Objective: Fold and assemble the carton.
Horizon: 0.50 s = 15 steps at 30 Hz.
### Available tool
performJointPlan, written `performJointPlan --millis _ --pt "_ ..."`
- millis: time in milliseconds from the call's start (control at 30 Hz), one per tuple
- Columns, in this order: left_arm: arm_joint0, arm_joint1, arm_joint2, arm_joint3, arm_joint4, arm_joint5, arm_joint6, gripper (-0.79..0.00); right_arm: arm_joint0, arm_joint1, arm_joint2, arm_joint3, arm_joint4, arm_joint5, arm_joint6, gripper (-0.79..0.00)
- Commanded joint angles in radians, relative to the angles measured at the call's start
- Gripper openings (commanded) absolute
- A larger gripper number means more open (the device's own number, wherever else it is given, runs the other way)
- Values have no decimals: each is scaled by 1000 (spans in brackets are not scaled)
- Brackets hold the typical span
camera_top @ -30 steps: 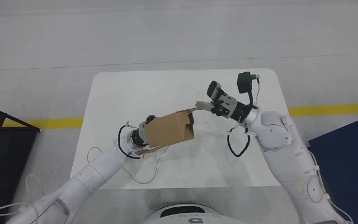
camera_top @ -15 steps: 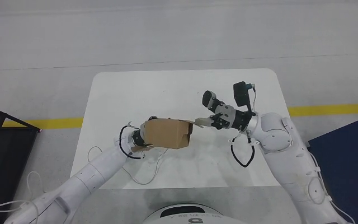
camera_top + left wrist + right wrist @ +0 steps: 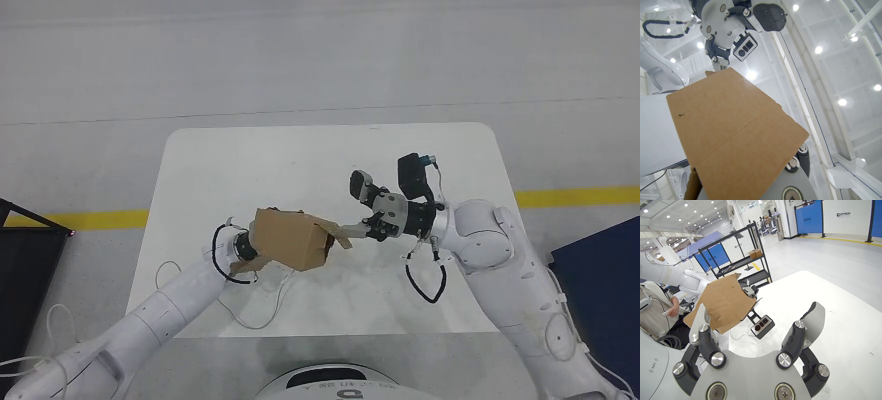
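The brown corrugated cardboard carton (image 3: pixel 290 240) hangs above the white rounded table (image 3: pixel 220 170), a little toward 8 o'clock of its middle. The left gripper (image 3: pixel 248 252) is clenched on the carton's 9 o'clock end. The right gripper (image 3: pixel 363 208) stands at the carton's 3 o'clock end with its pincer released and spread wide. One finger (image 3: pixel 700 313) lies against the cardboard, and the other is well apart from it over the table. As far as I can judge, the task is partway along. The carton is already opened from a flat blank into a box-shaped sleeve, with its broad creased panel showing in the left wrist view. The end facing the right gripper is not yet closed, and a loose narrow flap (image 3: pixel 343 237) juts out there toward 4 o'clock. That flap and its neighbours are left to be folded in and tucked, and I cannot tell the state of the end held by the left gripper. Against a second ago, the carton has swung from a tilt with its open end raised toward 2 o'clock to a flatter lie. It has also drifted slightly toward 9 o'clock. The right gripper has followed it toward 8 o'clock, coming in from farther up the table, and the flap now points downward rather than up.
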Motion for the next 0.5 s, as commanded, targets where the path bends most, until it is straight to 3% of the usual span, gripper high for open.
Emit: performJointPlan --millis 0,200,467 --pt "-2 0 1 2 -2 -3 -3 -785 -4 1 7 -4 -3 5 -20 0" --pt "-4 0 2 12 -9 -10 -10 -785 -36 6 32 -25 -17 6 -65 0" --pt "-12 -3 9 10 -15 -9 -9 -785 -26 10 4 -41 -50 40 -25 0"
